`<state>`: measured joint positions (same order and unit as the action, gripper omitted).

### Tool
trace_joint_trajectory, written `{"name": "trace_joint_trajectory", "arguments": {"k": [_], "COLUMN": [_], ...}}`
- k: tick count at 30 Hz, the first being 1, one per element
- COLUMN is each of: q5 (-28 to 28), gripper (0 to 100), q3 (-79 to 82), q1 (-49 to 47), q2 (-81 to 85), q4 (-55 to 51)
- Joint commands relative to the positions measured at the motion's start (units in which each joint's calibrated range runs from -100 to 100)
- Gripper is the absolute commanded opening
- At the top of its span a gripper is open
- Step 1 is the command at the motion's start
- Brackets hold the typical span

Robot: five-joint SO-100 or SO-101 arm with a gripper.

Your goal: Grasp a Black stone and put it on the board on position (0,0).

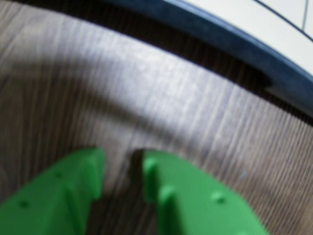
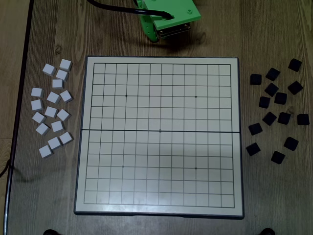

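Several black square stones (image 2: 269, 118) lie loose on the wooden table right of the board in the overhead view. The board (image 2: 161, 147) is a white grid with a dark rim and bears no stones. My green arm (image 2: 168, 19) sits beyond the board's top edge. In the wrist view my gripper (image 1: 122, 161) is down on bare wood with its green fingers (image 1: 186, 196) a narrow gap apart and nothing between them. The board's dark rim (image 1: 234, 44) curves across the upper right of that view. No stone shows in the wrist view.
Several white square stones (image 2: 51, 111) lie on the table left of the board. A black cable (image 2: 112, 7) runs to the arm at the top. The table's left edge (image 2: 22, 98) runs close to the white stones.
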<state>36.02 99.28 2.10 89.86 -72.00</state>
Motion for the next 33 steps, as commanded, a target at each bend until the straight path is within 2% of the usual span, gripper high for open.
{"name": "trace_joint_trajectory", "arguments": {"k": [1,13,18,24,33], "q5": [-0.24,0.0,4.88,11.72,16.21], "gripper": [8,7,6,6,6], "q3": [0.62,0.62,-1.22,-20.93,-48.56], "q1": [-0.24,-0.33,-3.15,-5.15,-9.16], "q2": [-0.63,-0.88,-8.01,-24.37,-45.23], "q4": [-2.54,-2.37,0.35,0.85,-0.39]}}
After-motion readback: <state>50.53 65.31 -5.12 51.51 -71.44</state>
